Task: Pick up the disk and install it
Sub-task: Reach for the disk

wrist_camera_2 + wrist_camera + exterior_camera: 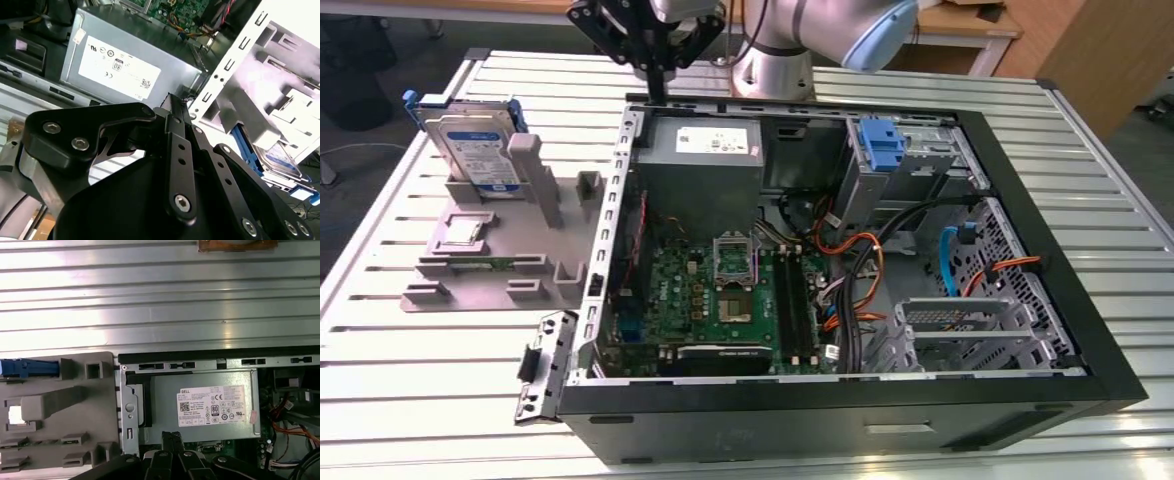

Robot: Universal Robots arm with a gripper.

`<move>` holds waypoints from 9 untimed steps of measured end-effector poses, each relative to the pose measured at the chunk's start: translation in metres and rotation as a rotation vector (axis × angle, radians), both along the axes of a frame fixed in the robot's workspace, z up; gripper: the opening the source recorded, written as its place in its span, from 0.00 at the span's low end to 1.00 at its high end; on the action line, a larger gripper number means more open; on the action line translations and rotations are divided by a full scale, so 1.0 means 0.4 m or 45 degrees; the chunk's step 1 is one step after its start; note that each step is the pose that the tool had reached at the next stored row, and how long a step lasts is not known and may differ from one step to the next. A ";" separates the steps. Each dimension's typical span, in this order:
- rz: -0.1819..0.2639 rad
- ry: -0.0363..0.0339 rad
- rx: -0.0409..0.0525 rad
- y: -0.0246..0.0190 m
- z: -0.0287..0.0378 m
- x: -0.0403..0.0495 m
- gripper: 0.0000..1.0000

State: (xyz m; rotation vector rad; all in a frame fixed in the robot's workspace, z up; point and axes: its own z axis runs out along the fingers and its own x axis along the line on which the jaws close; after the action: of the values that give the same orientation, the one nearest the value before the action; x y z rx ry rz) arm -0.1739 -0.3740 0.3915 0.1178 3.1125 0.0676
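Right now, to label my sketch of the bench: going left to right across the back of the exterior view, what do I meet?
Silver rectangular hard drive in blue carrier → grey metal power supply box → blue plastic bracket.

Tool (656, 92) pointing down, jaws closed together, empty.
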 end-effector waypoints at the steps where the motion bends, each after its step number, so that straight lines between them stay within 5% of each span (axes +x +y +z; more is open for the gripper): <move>1: 0.000 0.0000 0.000 0.003 0.000 -0.005 0.11; 9: 0.000 0.0000 0.000 0.014 -0.002 -0.054 0.11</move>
State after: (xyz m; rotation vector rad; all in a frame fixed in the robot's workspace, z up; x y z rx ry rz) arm -0.1954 -0.3685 0.3907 0.1182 3.1125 0.0676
